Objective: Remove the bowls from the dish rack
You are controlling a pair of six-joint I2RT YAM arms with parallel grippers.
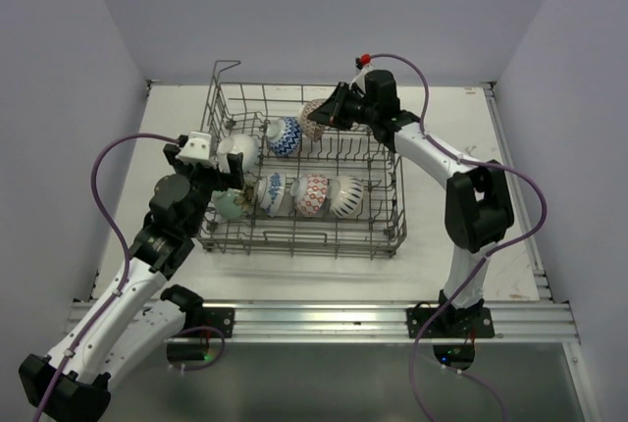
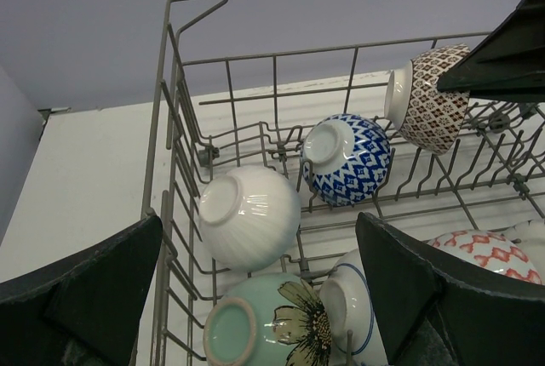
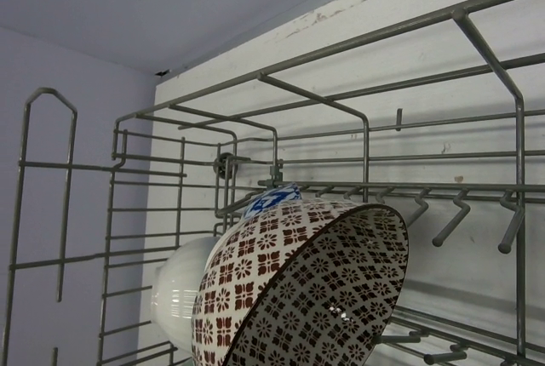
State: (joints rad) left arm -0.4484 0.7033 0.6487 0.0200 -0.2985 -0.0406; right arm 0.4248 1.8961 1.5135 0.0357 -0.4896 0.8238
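Note:
The grey wire dish rack (image 1: 304, 248) stands mid-table. Its back row holds a ribbed white bowl (image 1: 238, 152) and a blue-patterned bowl (image 1: 285, 135). My right gripper (image 1: 334, 111) is shut on the rim of a brown-patterned bowl (image 1: 316, 118), tilted over the back row; that bowl fills the right wrist view (image 3: 298, 289), where the fingers are out of frame. The front row holds a pale green flower bowl (image 2: 255, 323), a blue-ringed white bowl (image 2: 353, 306), a red-patterned bowl (image 1: 312, 194) and a white bowl (image 1: 345, 196). My left gripper (image 1: 221, 182) is open and empty above the green bowl.
The rack's raised wire loop (image 1: 226, 64) stands at its far left corner. Upright tines (image 2: 477, 162) line the rack floor. White walls close in the table on the left, back and right. A metal rail (image 1: 324, 319) runs along the near edge.

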